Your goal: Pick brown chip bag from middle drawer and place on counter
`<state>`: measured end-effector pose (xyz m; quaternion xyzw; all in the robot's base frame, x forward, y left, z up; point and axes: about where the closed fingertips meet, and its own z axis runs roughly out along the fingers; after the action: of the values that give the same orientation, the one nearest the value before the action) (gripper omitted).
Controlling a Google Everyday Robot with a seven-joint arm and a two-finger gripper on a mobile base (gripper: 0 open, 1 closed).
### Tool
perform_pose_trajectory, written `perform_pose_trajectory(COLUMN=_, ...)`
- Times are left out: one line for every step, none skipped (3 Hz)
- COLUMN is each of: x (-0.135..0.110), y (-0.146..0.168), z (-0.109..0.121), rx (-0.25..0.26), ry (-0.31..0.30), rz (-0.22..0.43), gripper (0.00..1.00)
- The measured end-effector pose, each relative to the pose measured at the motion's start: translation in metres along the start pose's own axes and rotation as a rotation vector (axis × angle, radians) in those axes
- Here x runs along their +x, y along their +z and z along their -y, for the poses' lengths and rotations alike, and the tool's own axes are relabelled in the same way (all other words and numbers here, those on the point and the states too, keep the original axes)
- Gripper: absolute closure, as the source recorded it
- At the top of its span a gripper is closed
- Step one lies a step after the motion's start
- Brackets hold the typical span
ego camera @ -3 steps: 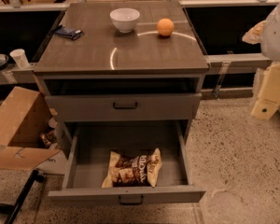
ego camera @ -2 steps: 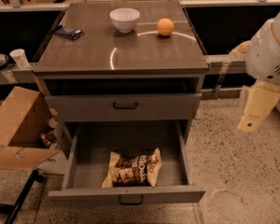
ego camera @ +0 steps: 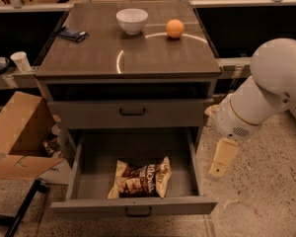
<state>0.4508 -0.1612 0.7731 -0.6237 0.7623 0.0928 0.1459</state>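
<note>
In the open middle drawer (ego camera: pixel 133 206) the brown chip bag (ego camera: pixel 140 178); gripper (ego camera: pixel 223 158) outside it, state unclear

Cream tool (ego camera: pixel 220 162) beside grey middle drawer (ego camera: pixel 89 207)

Chip bag (ego camera: pixel 140 178) in open drawer (ego camera: pixel 133 207); claw (ego camera: pixel 223 158) seemingly right.

Two drawers are being counted: the open drawer (ego camera: pixel 89 207) and the shut drawer (ego camera: pixel 89 113). One each is being seen of bag (ego camera: pixel 140 177), counter (ego camera: pixel 153 58), bowl (ego camera: pixel 132 20), orange (ego camera: pixel 175 28), packet (ego camera: pixel 72 34), cup (ego camera: pixel 21 61), box (ego camera: pixel 15 132) (and one arm (ego camera: pixel 266 93) with one gripper (ego camera: pixel 218 167), hanging beside the open drawer).
</note>
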Motion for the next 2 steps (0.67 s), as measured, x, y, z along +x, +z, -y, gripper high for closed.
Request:
perform_pose_trajectory(x=0.000, y=0.000, z=0.000, rx=0.000, ry=0.000, rz=0.000, gripper=0.00)
perform_pose_trajectory(x=-0.005, y=0.034, z=0.006, rx=-0.031, ry=-0.018, rz=-0.029, gripper=0.00)
